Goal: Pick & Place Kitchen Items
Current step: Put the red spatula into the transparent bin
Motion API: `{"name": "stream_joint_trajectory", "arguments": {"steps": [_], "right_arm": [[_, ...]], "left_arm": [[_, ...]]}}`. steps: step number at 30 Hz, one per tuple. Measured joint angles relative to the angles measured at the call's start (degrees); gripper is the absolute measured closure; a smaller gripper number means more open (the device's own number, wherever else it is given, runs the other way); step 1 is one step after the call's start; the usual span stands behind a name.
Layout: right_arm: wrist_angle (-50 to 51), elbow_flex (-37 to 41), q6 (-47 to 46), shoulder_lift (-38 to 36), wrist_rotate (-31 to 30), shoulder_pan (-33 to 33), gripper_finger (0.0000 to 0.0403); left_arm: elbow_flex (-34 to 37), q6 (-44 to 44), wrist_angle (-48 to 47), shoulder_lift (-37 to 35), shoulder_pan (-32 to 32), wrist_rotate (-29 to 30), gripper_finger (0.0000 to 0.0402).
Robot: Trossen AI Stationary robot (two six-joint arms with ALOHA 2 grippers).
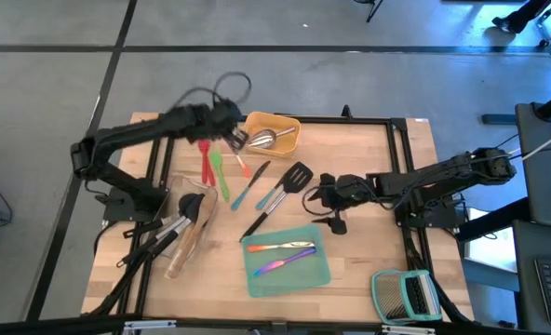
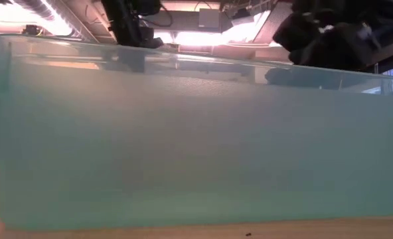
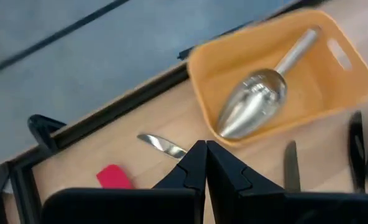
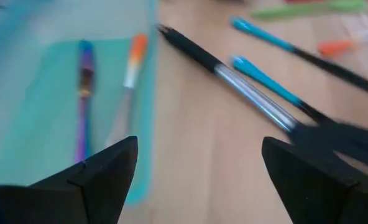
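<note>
Left tool (image 3: 206, 163) closed, empty, near yellow tray (image 1: 277, 136) holding steel scoop (image 3: 253, 104). Right tool (image 4: 199, 163) wide, 3 o'clock of slotted turner (image 1: 286, 184).

No text, label, brand, number or sign can be read in any view: not on the trays, the utensils, the arms or the worktop.

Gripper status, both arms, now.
Left gripper: shut, holding nothing, beside the yellow tray with the steel scoop.
Right gripper: open, empty, between the teal tray and the black turner.
</note>
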State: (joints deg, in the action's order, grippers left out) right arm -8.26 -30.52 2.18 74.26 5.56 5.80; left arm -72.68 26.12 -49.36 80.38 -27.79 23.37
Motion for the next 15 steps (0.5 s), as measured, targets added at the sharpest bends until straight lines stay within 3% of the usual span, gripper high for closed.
{"name": "stream_joint_trajectory", "arguments": {"steps": [6, 11, 15], "right_arm": [[-29.0, 11.7, 0.6, 0.0, 11.8, 0.3, 0.0057], [-33.6, 12.7, 0.2, 0.0, 17.9, 0.3, 0.0057], [-33.7, 12.3, 0.4, 0.0, 18.7, 0.3, 0.0057]], "left_arm": [[-0.3, -10.4, -2.0, 0.4, -8.8, -2.4, 0.0398], [-0.2, 7.7, -20.7, 5.6, -14.6, -7.5, 0.0399], [-0.2, 10.2, -28.5, 11.3, -15.1, -6.8, 0.0397]]}}
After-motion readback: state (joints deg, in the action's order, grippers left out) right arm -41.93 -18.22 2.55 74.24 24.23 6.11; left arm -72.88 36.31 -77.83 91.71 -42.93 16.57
